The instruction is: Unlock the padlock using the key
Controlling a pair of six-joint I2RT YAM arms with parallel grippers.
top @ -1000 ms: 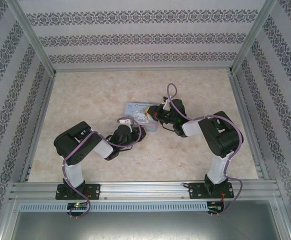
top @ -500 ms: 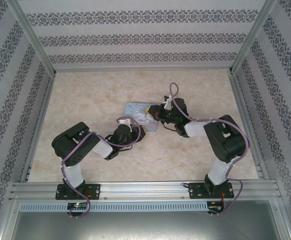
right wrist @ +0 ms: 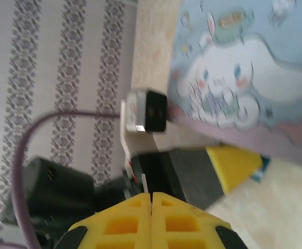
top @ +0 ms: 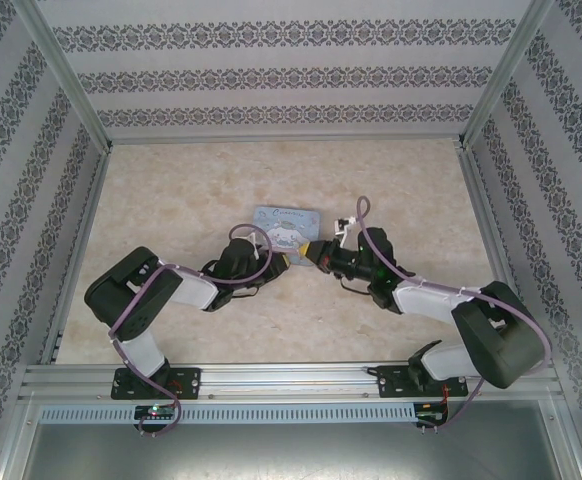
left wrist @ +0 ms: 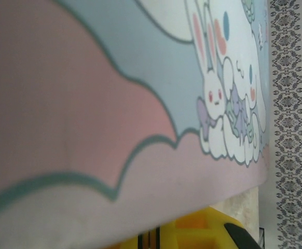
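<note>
My right gripper [top: 312,252] [right wrist: 151,196] is shut on the key [right wrist: 144,183], a thin silvery sliver poking out between the yellow fingers. It sits off the near right corner of the pastel-blue cartoon tin [top: 287,220] [right wrist: 255,67]. My left gripper [top: 287,259] [left wrist: 156,239] faces it tip to tip, pressed close under the tin [left wrist: 140,78]. Its fingers [right wrist: 233,160] lie together. A small teal bit at their tip is the padlock [right wrist: 263,166], mostly hidden.
The beige table [top: 191,190] has free room on all sides of the tin. Patterned walls [top: 291,75] and metal frame posts close the cell. The left wrist's camera block [right wrist: 147,111] sits between the grippers and the tin's edge.
The right arm has swung outward and stretched, bringing its gripper from the tin's right side to its near corner. The left arm shifted left, and the tin now lies straighter.
</note>
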